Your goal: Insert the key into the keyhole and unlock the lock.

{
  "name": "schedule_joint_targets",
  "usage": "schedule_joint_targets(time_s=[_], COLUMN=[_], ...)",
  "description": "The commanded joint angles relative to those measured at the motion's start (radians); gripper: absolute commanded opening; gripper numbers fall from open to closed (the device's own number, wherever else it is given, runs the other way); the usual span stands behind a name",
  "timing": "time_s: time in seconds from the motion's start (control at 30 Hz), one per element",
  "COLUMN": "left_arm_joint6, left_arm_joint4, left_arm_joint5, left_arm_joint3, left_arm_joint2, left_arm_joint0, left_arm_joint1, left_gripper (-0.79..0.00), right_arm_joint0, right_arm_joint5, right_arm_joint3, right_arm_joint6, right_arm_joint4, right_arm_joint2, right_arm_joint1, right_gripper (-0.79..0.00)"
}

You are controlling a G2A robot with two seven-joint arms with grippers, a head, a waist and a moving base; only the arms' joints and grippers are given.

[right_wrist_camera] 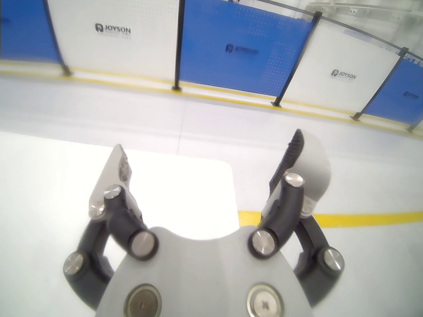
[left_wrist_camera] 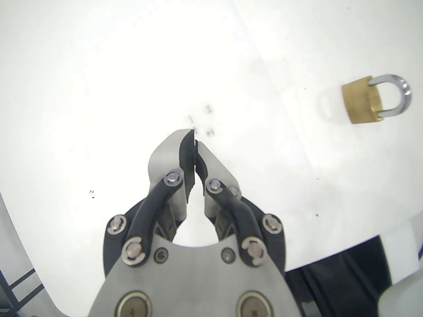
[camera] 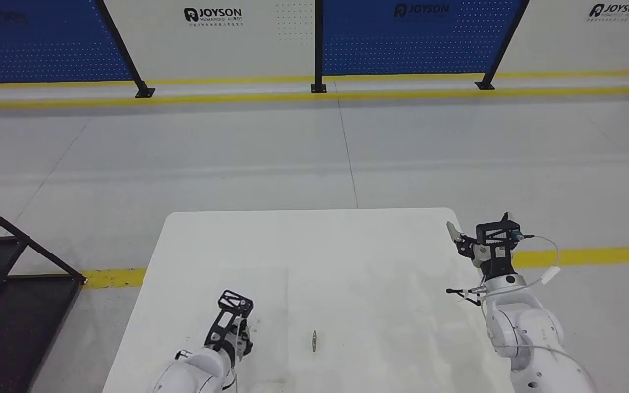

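- Likely step: securing the small brass padlock with a silver steel shackle [left_wrist_camera: 363, 103], which stands upright on the white table [camera: 393, 255], touched by nothing. To do it well, 1 gripper should clamp the brass body by its flat sides. That leaves free the end opposite the shackle, where I judge the keyhole to be, so a key can enter squarely.
- Left of the padlock, near it but apart, the left gripper [left_wrist_camera: 195, 140] hangs above the table. Its pads are pressed together, and I cannot tell whether a thin key is pinched between them.
- Well right of the padlock, the right gripper [right_wrist_camera: 208, 163] is spread wide and holds nothing.
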Motion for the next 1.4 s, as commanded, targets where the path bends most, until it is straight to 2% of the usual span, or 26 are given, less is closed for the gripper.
schedule_joint_targets(time_s=[0.0, 0.1, 0.3, 0.33, 0.43, 0.63, 0.77, 1.03, 1.37], left_arm_joint6=[0.048, 0.149, 0.403, 0.437, 0.525, 0.679, 0.758, 0.848, 0.856], left_arm_joint4=[-0.028, -0.101, -0.219, -0.223, -0.224, -0.220, -0.244, -0.246, -0.244], left_arm_joint5=[-0.027, -0.102, -0.340, -0.372, -0.449, -0.547, -0.626, -0.704, -0.708], left_arm_joint3=[-0.029, -0.062, -0.085, -0.076, -0.032, 0.058, 0.108, 0.159, 0.163], left_arm_joint2=[-0.033, -0.097, -0.251, -0.268, -0.293, -0.331, -0.366, -0.409, -0.412], left_arm_joint0=[0.043, 0.122, 0.300, 0.308, 0.308, 0.308, 0.308, 0.308, 0.308], left_arm_joint1=[0.004, 0.011, 0.027, 0.029, 0.031, 0.029, 0.027, 0.021, 0.020], left_gripper=[-0.785, -0.785, -0.785, -0.785, -0.785, -0.785, -0.785, -0.785, -0.785], right_arm_joint0=[0.000, 0.000, 0.000, 0.000, 0.000, 0.000, -0.044, -0.158, -0.150], right_arm_joint5=[0.000, 0.000, 0.000, 0.000, 0.000, 0.004, -0.011, -0.035, -0.170], right_arm_joint3=[0.000, 0.000, 0.000, 0.000, 0.000, 0.000, -0.043, -0.106, -0.062], right_arm_joint6=[0.000, 0.000, 0.000, 0.000, 0.000, -0.001, 0.007, -0.017, 0.071], right_arm_joint4=[0.000, 0.000, 0.000, 0.000, 0.000, 0.001, -0.042, -0.287, -0.425], right_arm_joint2=[0.000, 0.000, 0.000, 0.000, 0.000, 0.001, -0.031, -0.236, -0.467], right_arm_joint1=[0.000, 0.000, 0.000, 0.000, 0.000, 0.000, -0.003, -0.012, -0.024], right_gripper=[0.000, 0.000, 0.000, 0.000, 0.000, 0.000, 0.000, 0.000, 0.000])
